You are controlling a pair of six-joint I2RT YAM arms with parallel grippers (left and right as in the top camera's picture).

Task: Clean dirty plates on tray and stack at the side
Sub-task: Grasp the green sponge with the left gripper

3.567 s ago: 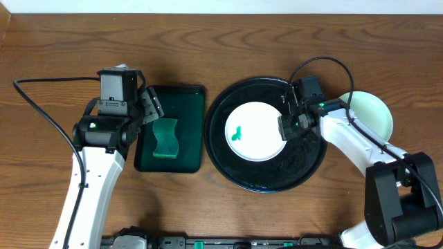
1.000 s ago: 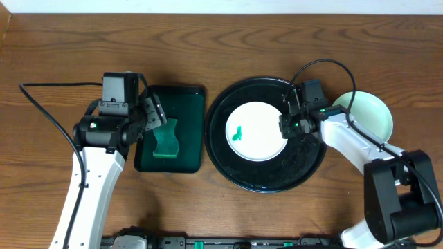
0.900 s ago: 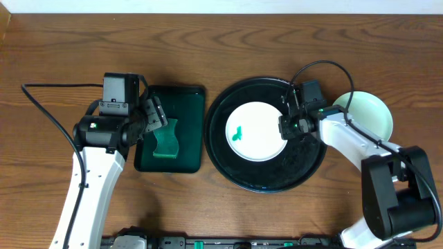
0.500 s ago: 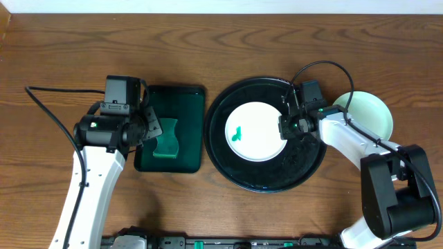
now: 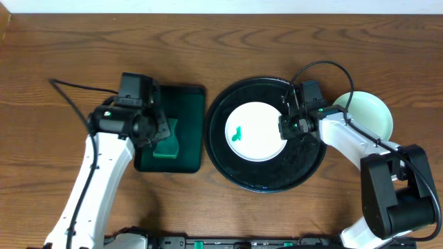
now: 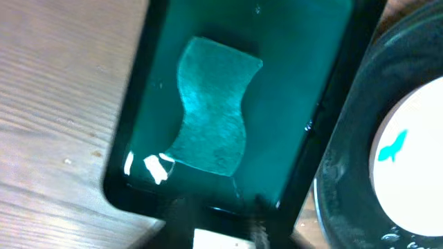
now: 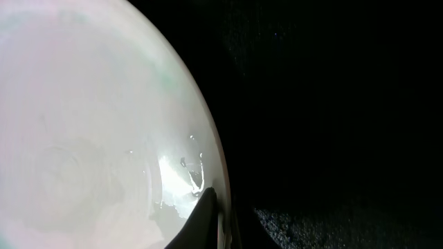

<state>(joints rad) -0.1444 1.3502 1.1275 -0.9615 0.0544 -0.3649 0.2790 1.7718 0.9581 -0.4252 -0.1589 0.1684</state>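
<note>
**A:** What do we see at the right jaws?

**B:** We see them clenched on the right rim of the white plate (image 5: 255,131). In the right wrist view, one dark fingertip (image 7: 201,218) lies on the plate's inner edge and the rim is pinched beneath it.

**A:** And where does that plate lie?

**B:** It lies flat in the middle of the black tray (image 5: 270,181), which sits a little right of centre on the surface (image 5: 208,41). A small green smear (image 5: 238,131) marks the plate's left half.

**A:** What about the left jaws?

**B:** They hang over the left half of the dark green tray (image 5: 185,104), above the upper end of the green sponge (image 5: 168,144). Their tips are only a blur at the bottom of the left wrist view. They are slightly open, and they do not touch the sponge.

**A:** How do the sponge and its tray lie?

**B:** The sponge lies flat inside the tray, with wavy sides. The green tray sits left of centre, just beside the black tray, with a narrow strip of wood between them.

**A:** Do we see any other plate?

**B:** We see a pale mint plate (image 5: 374,114) resting on the surface toward the right edge. It is just beside the black tray's right rim and partly hidden by the right arm (image 5: 353,142). We cannot tell whether another plate lies under it.
</note>
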